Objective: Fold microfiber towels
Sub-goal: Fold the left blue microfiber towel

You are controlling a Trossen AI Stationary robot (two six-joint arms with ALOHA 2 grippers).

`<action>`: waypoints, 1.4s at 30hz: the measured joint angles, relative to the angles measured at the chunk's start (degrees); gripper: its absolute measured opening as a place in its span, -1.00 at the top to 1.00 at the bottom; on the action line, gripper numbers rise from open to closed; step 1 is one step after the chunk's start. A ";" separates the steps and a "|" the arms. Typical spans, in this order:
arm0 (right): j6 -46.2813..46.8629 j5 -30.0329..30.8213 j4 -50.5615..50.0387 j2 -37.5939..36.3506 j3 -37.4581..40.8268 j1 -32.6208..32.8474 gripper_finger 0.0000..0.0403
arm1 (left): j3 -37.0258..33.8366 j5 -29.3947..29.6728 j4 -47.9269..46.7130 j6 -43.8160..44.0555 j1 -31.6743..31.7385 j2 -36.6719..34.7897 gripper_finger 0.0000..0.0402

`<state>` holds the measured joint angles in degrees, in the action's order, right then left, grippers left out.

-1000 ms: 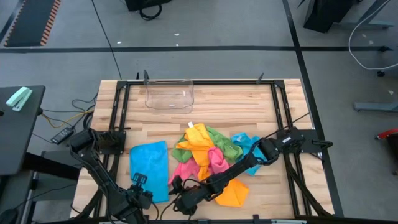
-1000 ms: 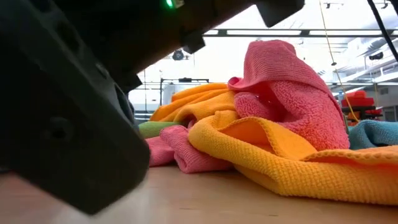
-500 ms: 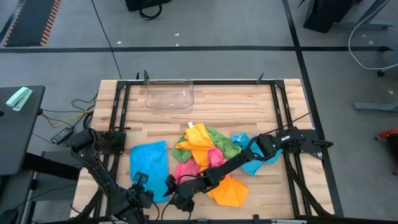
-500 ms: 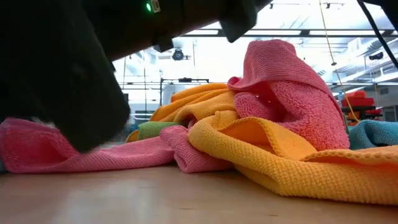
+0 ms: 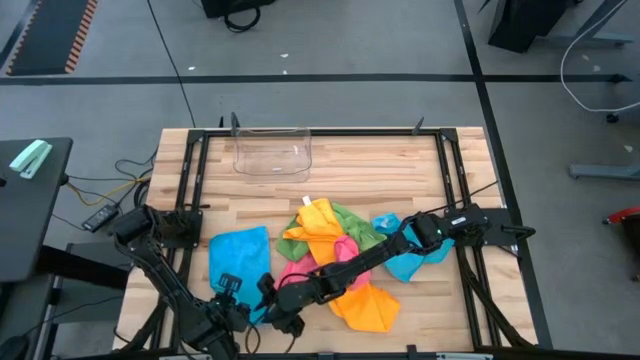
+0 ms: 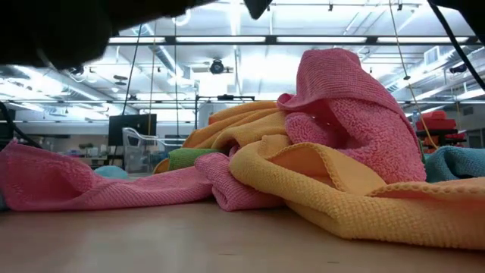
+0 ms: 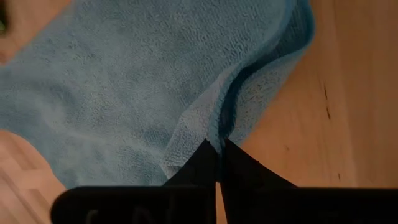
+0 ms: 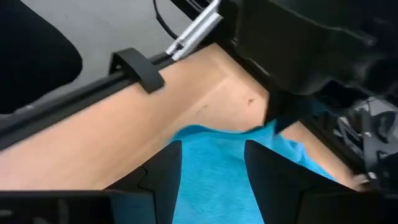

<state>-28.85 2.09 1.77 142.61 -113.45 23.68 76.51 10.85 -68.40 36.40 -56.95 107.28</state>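
Below, soft blue microfiber towel (image 5: 242,268) flat on wooden table (image 5: 350,175) — left gripper (image 7: 216,163) pinched shut on its near edge; right gripper (image 8: 211,163) open above. Light, limp — probably best taken by corners.

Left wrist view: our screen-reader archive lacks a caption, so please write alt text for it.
The left gripper, fingers shut, pinches a raised fold at the edge of a blue towel spread on the wooden table.
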 joint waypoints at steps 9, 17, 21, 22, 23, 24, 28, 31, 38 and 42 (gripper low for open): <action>-1.40 1.29 0.57 4.86 -0.19 1.29 0.09 | 0.00 -0.09 -0.55 0.38 0.22 0.00 0.86; -3.88 2.02 -0.02 5.92 -0.26 1.26 0.09 | 0.00 -0.10 -0.59 1.48 -0.17 0.00 0.91; -3.18 1.76 -1.00 5.89 -0.28 1.05 0.10 | 0.00 -0.10 -0.74 2.03 -0.19 -0.02 0.82; -2.95 1.73 -1.29 5.89 -0.28 1.03 0.11 | 0.00 -0.10 -0.76 2.03 -0.19 -0.02 0.82; -2.63 1.73 -1.52 5.89 -0.29 0.84 0.13 | 0.00 -0.10 -0.70 2.03 -0.19 -0.02 0.83; -2.31 1.71 -1.84 5.89 -0.31 0.75 0.16 | 0.00 -0.10 -0.70 2.03 -0.19 -0.02 0.85; -1.34 1.35 -2.98 5.82 -0.35 0.51 0.35 | 0.00 -0.13 -0.70 2.11 -0.19 -0.02 0.94; -1.35 0.98 -3.49 5.78 -0.35 0.52 0.54 | 0.00 -0.10 -0.70 2.32 -0.19 -0.02 0.94; 0.47 -0.99 -3.97 5.78 -0.35 0.44 0.88 | 0.00 0.27 1.29 3.48 -0.51 -0.02 0.83; 0.82 -1.69 -7.67 4.24 -0.25 0.46 0.94 | 0.00 0.55 5.87 3.60 -1.42 -0.02 0.92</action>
<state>-28.03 0.40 -5.90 146.85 -113.70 24.14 76.51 11.40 -62.54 40.01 -58.37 107.26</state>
